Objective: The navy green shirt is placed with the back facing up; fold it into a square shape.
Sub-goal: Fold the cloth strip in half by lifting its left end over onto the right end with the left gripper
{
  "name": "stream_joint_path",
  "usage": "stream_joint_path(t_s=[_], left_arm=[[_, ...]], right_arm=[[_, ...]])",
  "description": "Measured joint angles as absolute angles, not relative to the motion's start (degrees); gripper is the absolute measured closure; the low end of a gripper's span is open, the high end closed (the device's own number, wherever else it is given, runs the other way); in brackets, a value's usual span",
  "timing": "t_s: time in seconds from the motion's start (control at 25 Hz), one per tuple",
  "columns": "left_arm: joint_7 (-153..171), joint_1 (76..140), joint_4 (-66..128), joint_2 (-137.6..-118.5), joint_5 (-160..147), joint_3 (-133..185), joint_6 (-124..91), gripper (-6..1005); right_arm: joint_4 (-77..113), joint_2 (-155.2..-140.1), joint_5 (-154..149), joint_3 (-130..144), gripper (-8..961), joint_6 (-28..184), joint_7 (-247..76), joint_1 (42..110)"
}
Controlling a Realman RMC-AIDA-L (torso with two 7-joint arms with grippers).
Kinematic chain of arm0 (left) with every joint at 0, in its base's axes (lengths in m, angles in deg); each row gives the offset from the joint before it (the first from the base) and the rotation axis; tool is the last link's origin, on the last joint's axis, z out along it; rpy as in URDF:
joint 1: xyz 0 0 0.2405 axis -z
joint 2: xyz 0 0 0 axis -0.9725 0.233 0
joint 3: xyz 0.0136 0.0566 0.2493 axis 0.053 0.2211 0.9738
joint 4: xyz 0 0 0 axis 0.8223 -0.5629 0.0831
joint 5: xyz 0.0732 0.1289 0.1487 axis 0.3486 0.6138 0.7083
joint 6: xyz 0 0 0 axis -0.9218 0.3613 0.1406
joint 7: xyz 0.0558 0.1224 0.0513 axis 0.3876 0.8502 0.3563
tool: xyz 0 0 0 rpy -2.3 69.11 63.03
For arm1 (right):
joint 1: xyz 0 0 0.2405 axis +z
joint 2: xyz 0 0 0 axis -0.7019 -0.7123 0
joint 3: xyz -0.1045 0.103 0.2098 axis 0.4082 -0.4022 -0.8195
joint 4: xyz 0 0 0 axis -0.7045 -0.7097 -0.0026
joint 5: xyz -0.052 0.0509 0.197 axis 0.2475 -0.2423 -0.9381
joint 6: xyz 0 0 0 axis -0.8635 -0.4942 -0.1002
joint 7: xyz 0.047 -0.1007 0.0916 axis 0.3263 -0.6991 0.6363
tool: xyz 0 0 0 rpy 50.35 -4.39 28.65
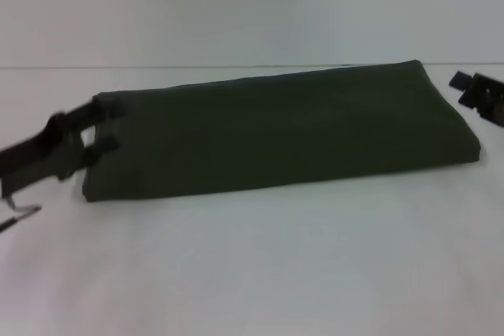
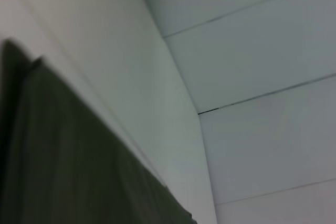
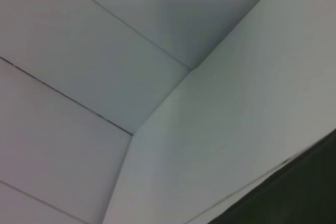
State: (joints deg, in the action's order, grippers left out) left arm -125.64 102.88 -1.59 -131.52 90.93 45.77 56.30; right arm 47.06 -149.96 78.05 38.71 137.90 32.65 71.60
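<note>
The navy green shirt (image 1: 283,131) lies on the white table (image 1: 260,265) as a long folded band running from left to right, plain side up. My left gripper (image 1: 104,127) is at the band's left end, open, with one finger near the far corner and one near the middle of that end. My right gripper (image 1: 479,98) sits just beyond the shirt's right end, partly cut off by the picture's edge. The left wrist view shows the shirt (image 2: 63,171) as dark cloth with its edge on the table. The right wrist view catches only a corner of the shirt (image 3: 310,195).
The table's far edge (image 1: 236,66) meets a pale panelled wall (image 1: 252,5) right behind the shirt. White table surface stretches in front of the shirt toward me.
</note>
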Motion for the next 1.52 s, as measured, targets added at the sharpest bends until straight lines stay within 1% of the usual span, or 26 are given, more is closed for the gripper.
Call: stream_joint_path(t_s=[0.08,0.28,0.6,0.76,0.88,1.04,1.52], left_arm=[[-127.1,101.0,-0.7,-131.78,92.2,45.1,56.0,223],[-129.5,99.8,-0.2,-132.26,94.5,43.5,53.7,207],[-128.6,101.2,4.2,-132.43,94.8,46.1,44.0,207],[-129.2,101.0,3.6,-132.18,95.7,46.4,44.0,207],[-131.3,99.6,1.3,-131.47,96.5,45.1,49.1,206],[-134.7,99.5,-0.3,-130.89,100.2,44.1,51.6,206],[-139.9,101.8,1.3,-130.26,105.0,43.5,45.2,206]], right_arm=[[45.2,-150.21,77.9,38.4,387,138.7,31.4,71.2],[44.3,-150.26,77.8,38.4,387,138.8,30.2,71.1],[44.2,-150.53,78.0,38.4,387,138.2,29.8,71.2],[44.2,-150.50,78.0,38.4,387,138.2,29.8,70.7],[44.2,-150.40,77.7,37.9,387,138.5,29.9,70.3],[44.2,-150.39,77.7,37.6,387,138.7,29.9,70.2],[44.1,-150.60,77.6,36.9,387,138.3,29.9,70.0]])
